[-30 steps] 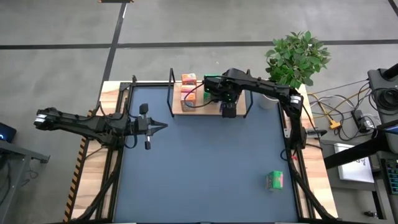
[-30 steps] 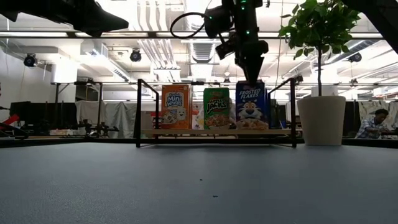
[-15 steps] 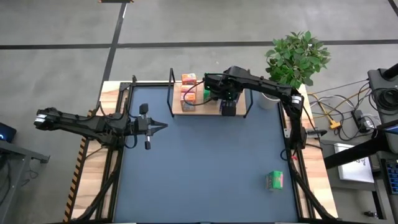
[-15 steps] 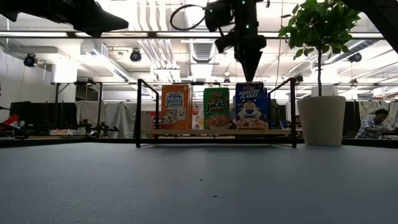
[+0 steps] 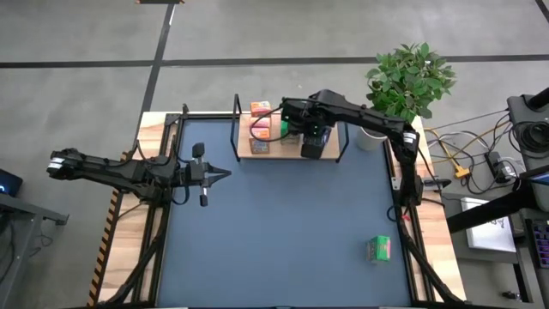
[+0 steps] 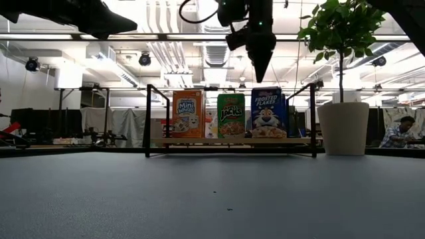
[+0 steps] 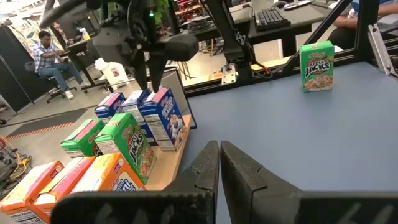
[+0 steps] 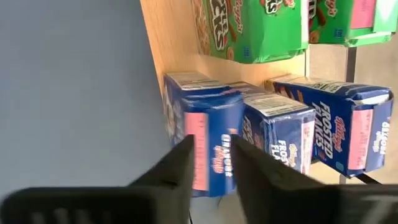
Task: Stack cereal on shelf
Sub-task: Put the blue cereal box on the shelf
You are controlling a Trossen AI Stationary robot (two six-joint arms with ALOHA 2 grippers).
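**Right pincer lifts clear of the blue boxes on the shelf**

Since a second ago the right pincer (image 6: 259, 74) has risen off the front blue cereal box (image 6: 267, 112): then its tips sat on the box top, now they hang in the air above it with a clear gap, seen in the low view. Its two fingers (image 8: 176, 163) stand a narrow way apart and hold nothing; in the right wrist view they point down over the row of three blue boxes (image 8: 273, 134).

On the shelf (image 5: 288, 153), at the far edge of the tabletop (image 5: 283, 232), the boxes stand upright in rows. From the low view the front three read, left to right, orange box (image 6: 187, 113), green box (image 6: 231, 115), blue box. The left wrist view shows three orange boxes (image 7: 81, 180), two green boxes (image 7: 112, 138) and three blue ones in rows running back from the front.

One green cereal box (image 5: 378, 248) lies off the shelf, on the tabletop near its right front corner, well apart from the rest.

Left pincer (image 5: 225, 174) waits over the left side of the tabletop, its fingers (image 7: 208, 167) pressed together, empty.

A potted plant (image 5: 408, 81) stands just right of the shelf. A seated person (image 6: 400, 131) shows in the room behind.
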